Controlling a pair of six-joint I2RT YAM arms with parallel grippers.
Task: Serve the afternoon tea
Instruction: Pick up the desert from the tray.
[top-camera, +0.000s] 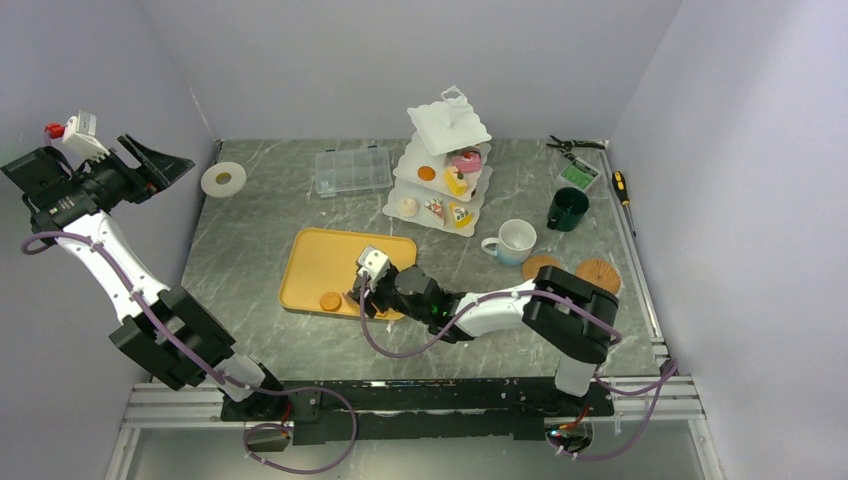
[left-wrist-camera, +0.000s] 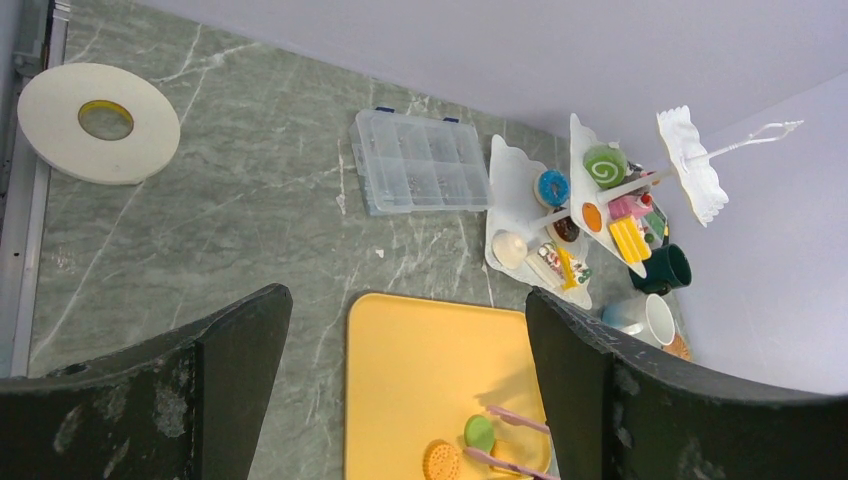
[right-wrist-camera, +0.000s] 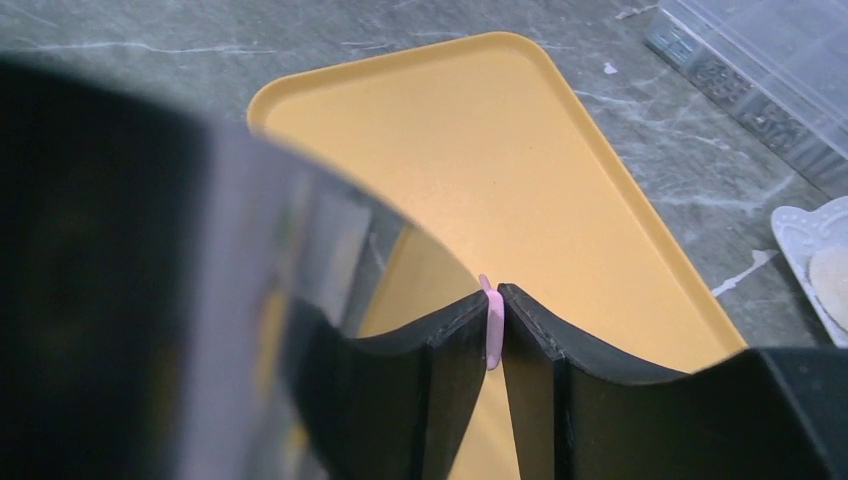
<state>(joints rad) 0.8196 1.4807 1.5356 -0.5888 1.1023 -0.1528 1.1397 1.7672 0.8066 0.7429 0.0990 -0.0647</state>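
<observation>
Toy pastries sit on the white three-tier stand (top-camera: 447, 160) at the back. A white mug (top-camera: 516, 241), a dark-green mug (top-camera: 567, 208) and two cork coasters (top-camera: 540, 266) stand to its right. On the yellow tray (top-camera: 325, 255) lie an orange biscuit (left-wrist-camera: 442, 461) and a green biscuit (left-wrist-camera: 479, 432). My right gripper (right-wrist-camera: 492, 300) is low over the tray's near right corner, part open around the pink tongs (right-wrist-camera: 491, 335). The tongs' two tips (left-wrist-camera: 517, 418) straddle the green biscuit. My left gripper (left-wrist-camera: 405, 295) hangs open and empty, raised high at the far left.
A clear compartment box (top-camera: 352, 170) lies left of the stand, and a white tape roll (top-camera: 223, 179) lies at the table's back left edge. Pliers (top-camera: 575, 145) and a screwdriver (top-camera: 622, 187) lie at the back right. Walls close in on three sides.
</observation>
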